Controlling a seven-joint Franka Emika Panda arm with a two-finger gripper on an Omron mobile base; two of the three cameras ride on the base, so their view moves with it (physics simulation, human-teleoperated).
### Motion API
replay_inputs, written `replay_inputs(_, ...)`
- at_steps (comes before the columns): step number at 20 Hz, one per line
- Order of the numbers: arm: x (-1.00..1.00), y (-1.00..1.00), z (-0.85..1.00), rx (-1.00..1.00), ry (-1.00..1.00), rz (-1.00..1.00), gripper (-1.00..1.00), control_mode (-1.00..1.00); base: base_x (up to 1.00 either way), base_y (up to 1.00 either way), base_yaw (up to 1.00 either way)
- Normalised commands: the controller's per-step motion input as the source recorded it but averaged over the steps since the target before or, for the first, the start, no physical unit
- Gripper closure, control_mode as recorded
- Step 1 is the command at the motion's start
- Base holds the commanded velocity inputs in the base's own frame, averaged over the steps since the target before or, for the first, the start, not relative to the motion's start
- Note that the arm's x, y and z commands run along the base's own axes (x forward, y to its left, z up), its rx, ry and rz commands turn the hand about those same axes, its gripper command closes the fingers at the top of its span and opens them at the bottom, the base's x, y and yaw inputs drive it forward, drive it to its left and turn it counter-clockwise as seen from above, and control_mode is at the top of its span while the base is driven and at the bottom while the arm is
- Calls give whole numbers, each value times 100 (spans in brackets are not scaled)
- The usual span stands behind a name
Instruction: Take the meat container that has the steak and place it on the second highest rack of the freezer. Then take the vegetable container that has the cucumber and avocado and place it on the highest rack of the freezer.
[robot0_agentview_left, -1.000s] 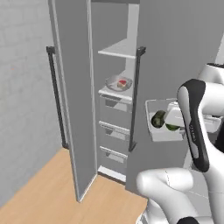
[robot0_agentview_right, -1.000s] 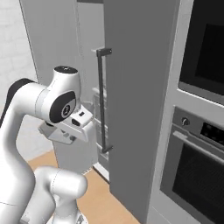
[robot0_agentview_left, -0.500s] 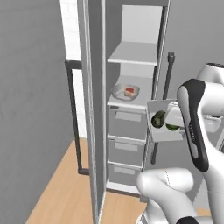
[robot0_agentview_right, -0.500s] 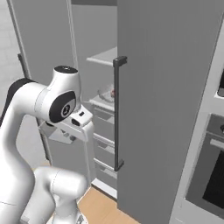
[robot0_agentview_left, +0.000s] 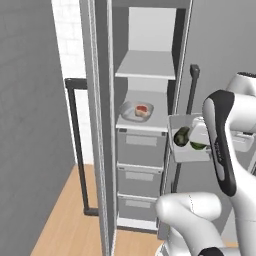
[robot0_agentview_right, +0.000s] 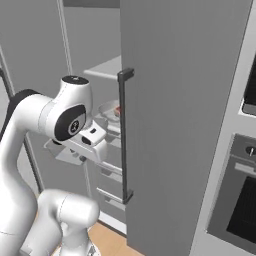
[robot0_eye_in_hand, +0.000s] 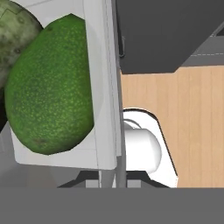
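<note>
Beside the freezer (robot0_agentview_left: 145, 125), whose door stands open, the arm holds its load just off the cabinet's right edge, level with the lower shelf board. That freezer is the landmark: two shelf boards above, three drawers below. On the lower board, the second highest rack, sits the dish (robot0_agentview_left: 136, 111) with the steak (robot0_agentview_left: 143, 109) in it, so the first half looks done. The tray (robot0_agentview_left: 189, 145) hangs outside the freezer, just right of its side wall, not yet on any rack. The gripper (robot0_eye_in_hand: 114, 168) has its jaws pressed nearly together, pinching the tray's thin wall, seen edge-on in the hand view. Inside the tray lie the bright green avocado (robot0_eye_in_hand: 50, 85) and, against it, the darker cucumber (robot0_eye_in_hand: 17, 37). Left to do, as I judge: raise the tray to the top board (robot0_agentview_left: 146, 65), which is bare, slide it in, release.
</note>
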Motion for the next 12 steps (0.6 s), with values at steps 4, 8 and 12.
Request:
replay_inputs(4,0,0,0,0,0,0,100,100,46,2,-7)
replay_inputs(8,0,0,0,0,0,0,100,100,29,11,-9)
replay_inputs(12,0,0,0,0,0,0,100,100,0,32,0)
